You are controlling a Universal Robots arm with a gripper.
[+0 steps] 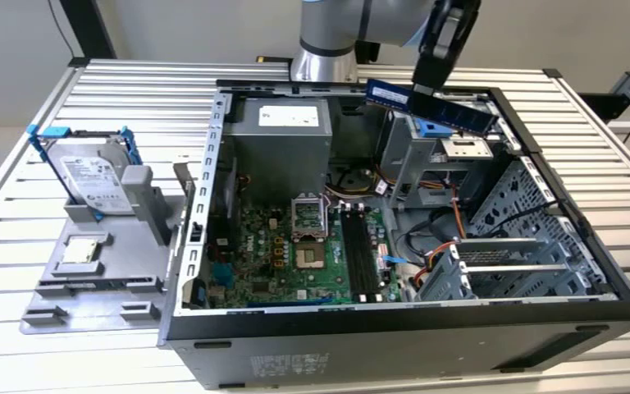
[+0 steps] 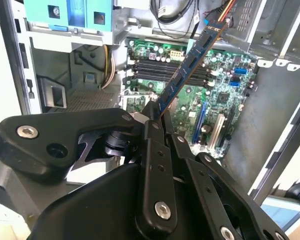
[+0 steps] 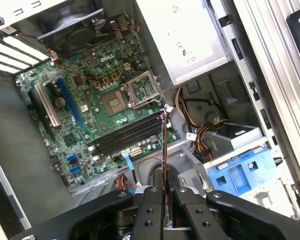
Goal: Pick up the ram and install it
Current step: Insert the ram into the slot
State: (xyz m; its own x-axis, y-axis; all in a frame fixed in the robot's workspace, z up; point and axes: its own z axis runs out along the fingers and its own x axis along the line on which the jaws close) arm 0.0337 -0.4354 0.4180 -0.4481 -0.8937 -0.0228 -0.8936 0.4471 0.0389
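Hanging over the open dark-grey metal computer case (image 1: 403,316), the black two-fingered gripper (image 1: 426,86) has its jaws clamped on the ram (image 1: 435,107), a long narrow dark blue circuit-board stick with black chips. In the exterior view the stick is in the air above the far end of the case, near the silver box-shaped power supply (image 1: 282,123). It is tilted, with the end toward the exterior view's right lower than the other. It touches nothing but the gripper's fingers.

In the second wrist view the ram (image 2: 190,60) runs slantwise away from the fingers, above the green motherboard (image 2: 215,90) on the floor of the case. In the first wrist view it shows edge-on as a thin line between the two fingers. There its far tip overlaps one end of the long black plastic memory slots (image 3: 125,137), which lie side by side on the board beside the square metal processor socket (image 3: 142,90).

At the exterior view's left, a silver hard drive in a blue frame (image 1: 91,180) stands upright in a grey plastic holder (image 1: 85,279). The holder rests on the slatted metal table (image 1: 30,148), just beside the case.
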